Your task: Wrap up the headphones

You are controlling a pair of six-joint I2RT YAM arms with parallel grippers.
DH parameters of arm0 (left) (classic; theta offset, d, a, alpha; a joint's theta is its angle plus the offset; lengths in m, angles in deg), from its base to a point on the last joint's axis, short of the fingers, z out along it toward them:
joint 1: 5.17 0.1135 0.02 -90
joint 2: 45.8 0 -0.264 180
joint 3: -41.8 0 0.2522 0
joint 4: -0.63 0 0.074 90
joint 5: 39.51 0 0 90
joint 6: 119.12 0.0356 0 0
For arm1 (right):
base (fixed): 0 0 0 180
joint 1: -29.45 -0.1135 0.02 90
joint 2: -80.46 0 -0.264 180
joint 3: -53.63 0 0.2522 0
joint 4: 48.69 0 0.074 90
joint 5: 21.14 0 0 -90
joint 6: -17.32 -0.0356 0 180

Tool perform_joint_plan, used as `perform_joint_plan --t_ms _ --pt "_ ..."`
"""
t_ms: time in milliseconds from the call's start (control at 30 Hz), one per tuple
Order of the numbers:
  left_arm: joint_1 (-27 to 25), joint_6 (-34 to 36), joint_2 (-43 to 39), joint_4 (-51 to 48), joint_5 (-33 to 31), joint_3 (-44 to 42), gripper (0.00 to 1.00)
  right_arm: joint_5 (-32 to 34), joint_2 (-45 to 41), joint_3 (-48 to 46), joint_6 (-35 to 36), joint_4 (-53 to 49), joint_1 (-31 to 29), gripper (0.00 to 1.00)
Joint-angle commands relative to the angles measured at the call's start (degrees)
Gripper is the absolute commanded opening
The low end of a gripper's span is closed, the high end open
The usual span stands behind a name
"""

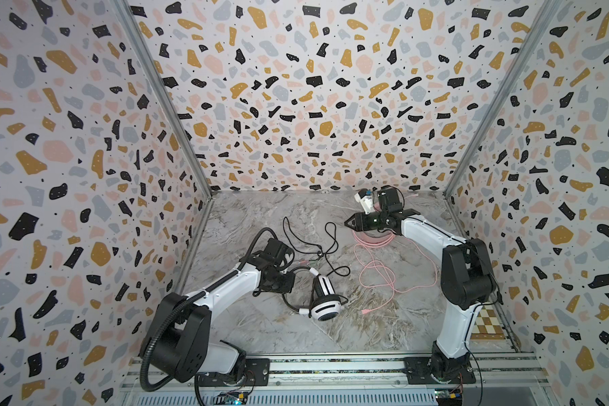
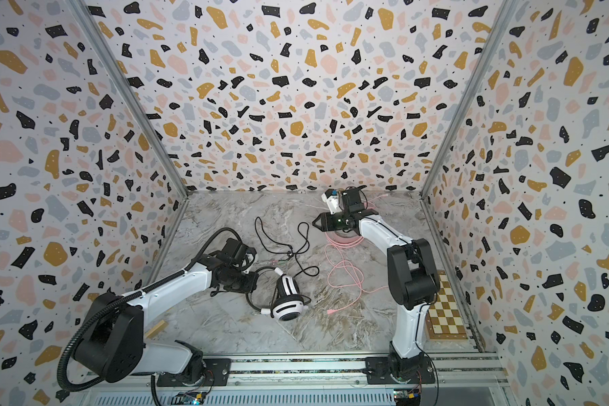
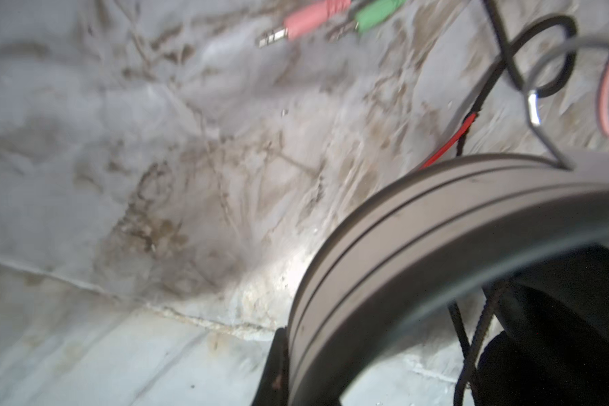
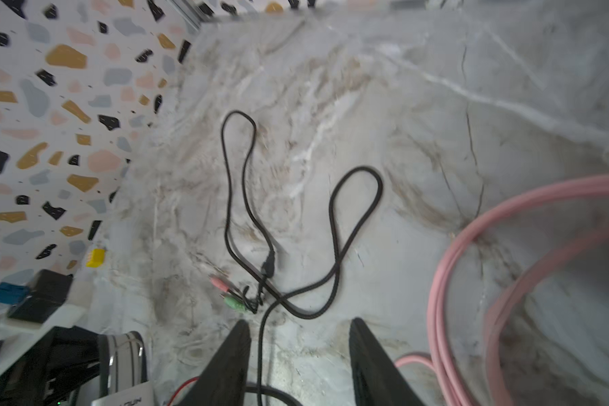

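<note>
Headphones lie well apart on the table [image 1: 247, 218]. The white headset [image 1: 326, 309] is at 6 o'clock from centre. The pink headset [image 1: 366, 242] is at 1 o'clock, mostly hidden under my right arm in both top views. Its pink cable [image 1: 384, 277] trails toward 5 o'clock. My left gripper [image 1: 290, 281] is clamped tight on the white set's band [image 3: 436, 225]. Only the left wrist view shows that band close up, plus two plugs [image 3: 306, 21]. The right wrist view alone shows my right gripper [image 4: 299, 321] with jaws spread, holding nothing, above the black cable [image 4: 334, 246].
</note>
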Motion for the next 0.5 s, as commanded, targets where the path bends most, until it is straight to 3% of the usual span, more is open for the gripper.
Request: perform_joint_plan --t_ms 0,267,467 --pt "0.4 -2.7 -2.5 0.6 3.1 -2.0 0.0 6.8 0.1 3.3 6.1 -8.8 -3.7 0.54" --pt "0.3 -4.3 -4.9 0.1 2.8 -3.2 0.0 19.6 10.1 14.5 8.3 -17.1 -10.5 0.57" --pt "0.3 -5.4 -6.0 0.9 3.0 -4.2 0.0 19.8 9.2 12.8 9.5 -17.8 -14.1 0.53"
